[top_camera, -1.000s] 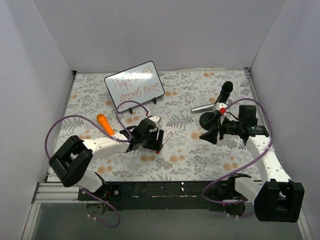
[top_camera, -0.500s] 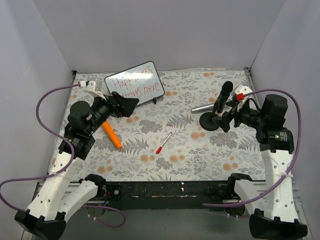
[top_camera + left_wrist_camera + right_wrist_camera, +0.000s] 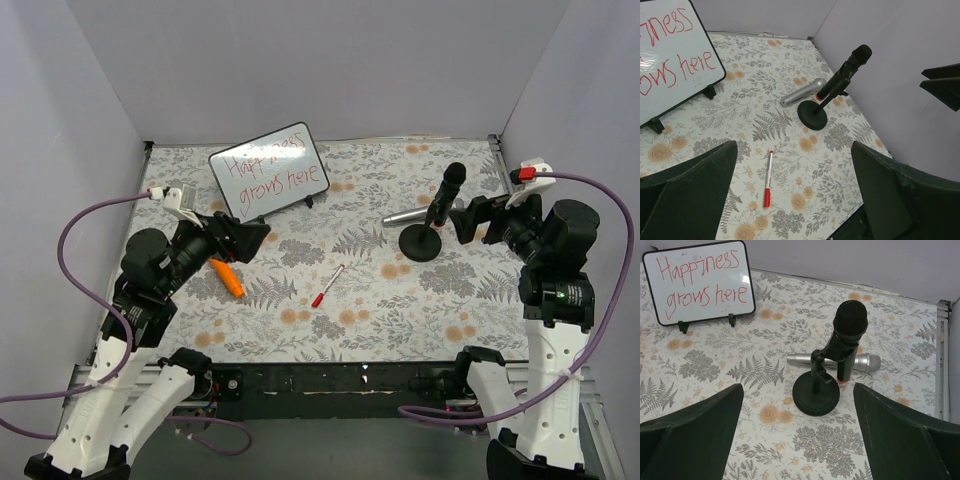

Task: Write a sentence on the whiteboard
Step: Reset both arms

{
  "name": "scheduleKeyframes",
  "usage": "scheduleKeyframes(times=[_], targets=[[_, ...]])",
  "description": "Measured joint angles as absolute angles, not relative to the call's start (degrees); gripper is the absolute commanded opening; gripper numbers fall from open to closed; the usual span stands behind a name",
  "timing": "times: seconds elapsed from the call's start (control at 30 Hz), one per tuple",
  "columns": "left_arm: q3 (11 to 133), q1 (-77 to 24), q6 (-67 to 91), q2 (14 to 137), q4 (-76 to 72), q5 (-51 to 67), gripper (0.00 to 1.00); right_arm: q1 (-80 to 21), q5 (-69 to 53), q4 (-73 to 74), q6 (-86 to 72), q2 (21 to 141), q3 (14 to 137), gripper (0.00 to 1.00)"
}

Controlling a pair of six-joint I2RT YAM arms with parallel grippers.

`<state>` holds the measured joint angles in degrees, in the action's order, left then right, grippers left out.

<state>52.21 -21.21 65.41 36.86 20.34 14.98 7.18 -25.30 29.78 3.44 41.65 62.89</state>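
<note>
The whiteboard (image 3: 268, 171) leans on its stand at the back left, black-framed, and also shows in the left wrist view (image 3: 670, 60) and the right wrist view (image 3: 700, 282). The sentence (image 3: 266, 167) "Happiness grows here" is written on it in red, in two lines (image 3: 702, 281). A red-capped marker (image 3: 326, 286) lies loose on the floral mat, below and between my left fingers (image 3: 768, 178). My left gripper (image 3: 240, 238) hangs open above the mat's left side, holding nothing (image 3: 794, 147). My right gripper (image 3: 470, 218) is open and empty too, raised at the right (image 3: 799, 387).
A black microphone on a round-based stand (image 3: 432, 222) stands right of centre, with a silver microphone (image 3: 405, 215) lying behind it. An orange carrot-like object (image 3: 228, 277) lies under my left arm. White walls close in the mat on three sides.
Both arms have lifted up and back from the middle of the mat. The left gripper opened and left the marker lying on the mat; the right gripper opened as well.
</note>
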Motion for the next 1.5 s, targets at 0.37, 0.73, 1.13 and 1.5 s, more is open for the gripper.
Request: scheduleKeyframes(times=[0.37,0.73,1.13,1.5], targets=[[49.2,-21.2,64.3,34.1,19.7,13.3,0.98,7.8,-24.6,27.8,1.3,39.3,58.2,0.98],[35.1,-21.2,58.2,25.2,8.8,12.1,0.98,11.2,-33.4,25.1,3.9,38.6,52.2,0.98],[28.5,-21.2,53.7,25.1,0.9,10.5,0.98,19.2,-54.5,21.5,16.5,40.5,39.5,0.98],[28.5,-21.2,52.9,25.7,0.9,9.4,0.98,21.0,-57.9,14.7,16.2,37.3,31.3,0.98]])
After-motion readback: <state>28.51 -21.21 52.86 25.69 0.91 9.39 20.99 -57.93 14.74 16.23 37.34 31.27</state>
